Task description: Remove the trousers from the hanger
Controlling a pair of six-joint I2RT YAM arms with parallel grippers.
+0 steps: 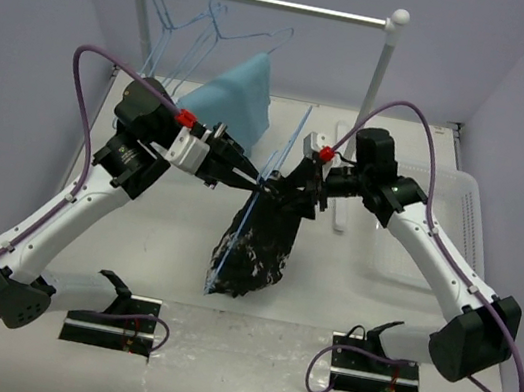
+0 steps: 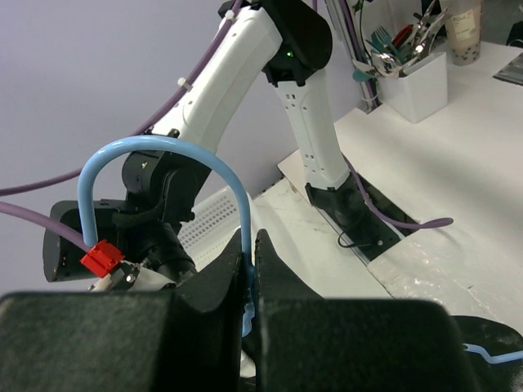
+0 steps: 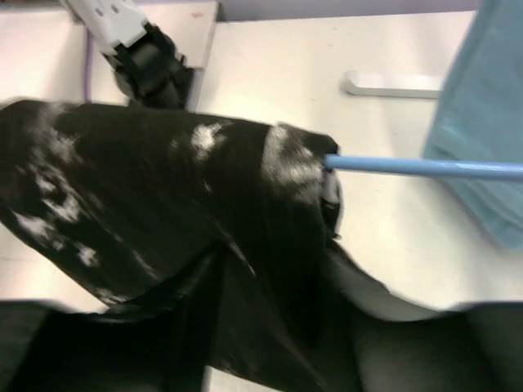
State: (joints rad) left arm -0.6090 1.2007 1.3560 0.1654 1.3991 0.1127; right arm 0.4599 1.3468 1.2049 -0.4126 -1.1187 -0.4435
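Observation:
The black, white-speckled trousers [image 1: 256, 241] hang from a light-blue wire hanger [image 1: 284, 159] held in mid-air over the table's middle. My left gripper [image 1: 252, 182] is shut on the hanger's wire; in the left wrist view the blue hook [image 2: 155, 163] arches above my pinched fingers [image 2: 282, 278]. My right gripper [image 1: 305, 192] is closing on the trousers' upper edge. In the right wrist view the trousers [image 3: 163, 204] cover about half the frame and hide my fingers, and the hanger's blue bar [image 3: 425, 167] sticks out to the right.
A clothes rail [image 1: 276, 3] at the back carries several more blue hangers [image 1: 185, 25] and a plain light-blue garment [image 1: 233, 100]. A white perforated basket [image 1: 466, 217] stands at the right. A white bar [image 3: 392, 82] lies on the table.

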